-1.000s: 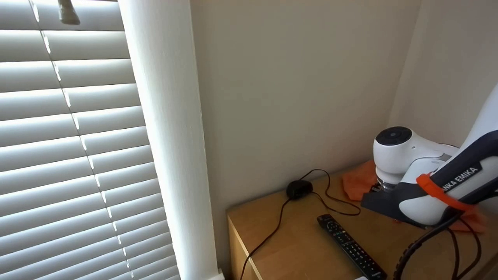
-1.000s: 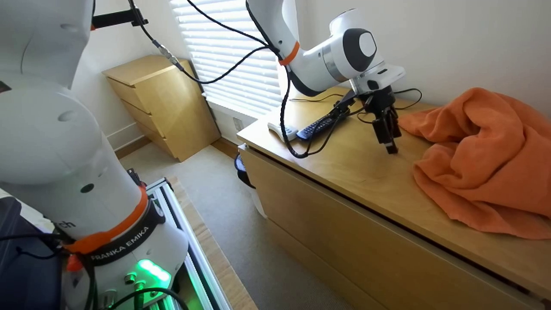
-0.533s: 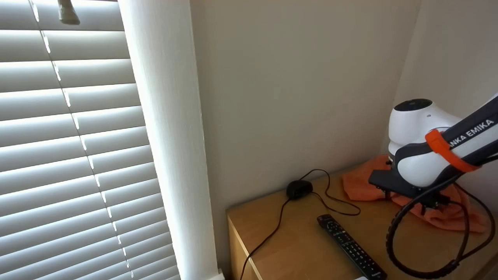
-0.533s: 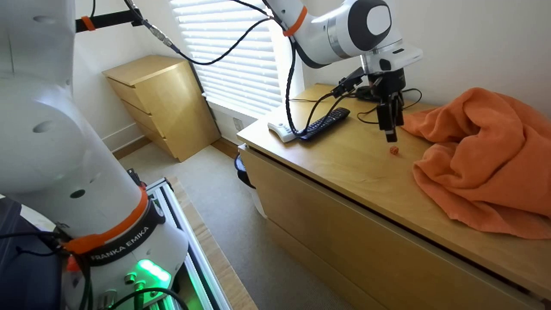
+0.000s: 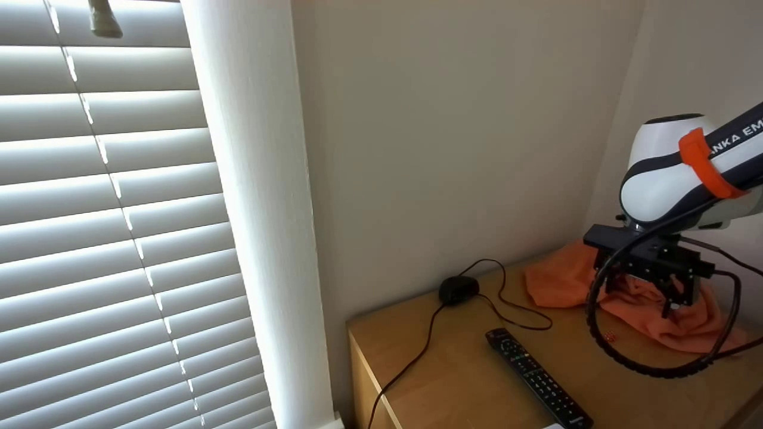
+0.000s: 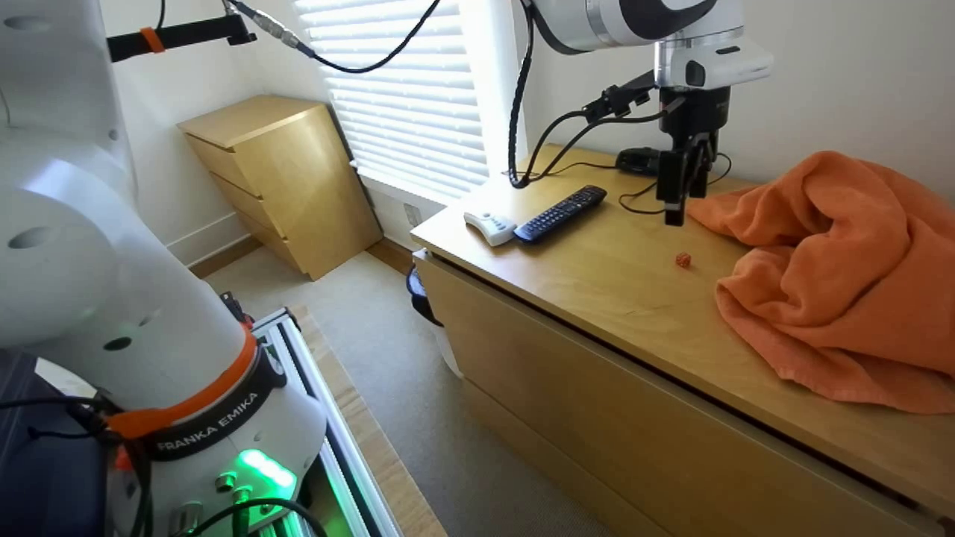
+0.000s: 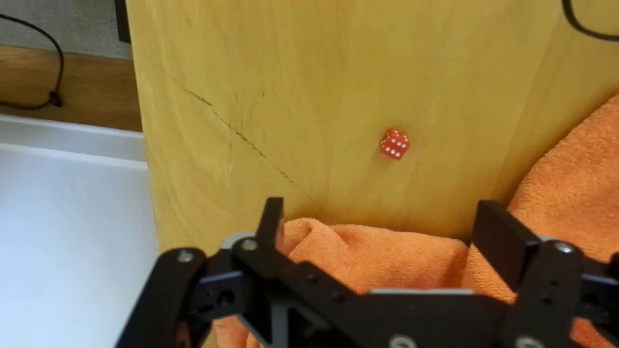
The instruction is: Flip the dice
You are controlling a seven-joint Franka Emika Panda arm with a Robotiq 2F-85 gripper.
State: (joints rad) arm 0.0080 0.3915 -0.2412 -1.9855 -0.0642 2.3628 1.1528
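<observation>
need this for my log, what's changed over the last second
The black two-finger gripper rose higher above the light wooden dresser top, revealing the red cube die with white dots in an exterior view; whether it was gripped or flipped I can't tell. The black oblong remote control and crumpled orange cloth stayed put.

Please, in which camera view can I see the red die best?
The wrist view. There the red die appears whole, largest and with nothing in front of it, and one face clearly reads six. Both exterior views also show it, but only as a small red spot, and I cannot read any face there.
</observation>
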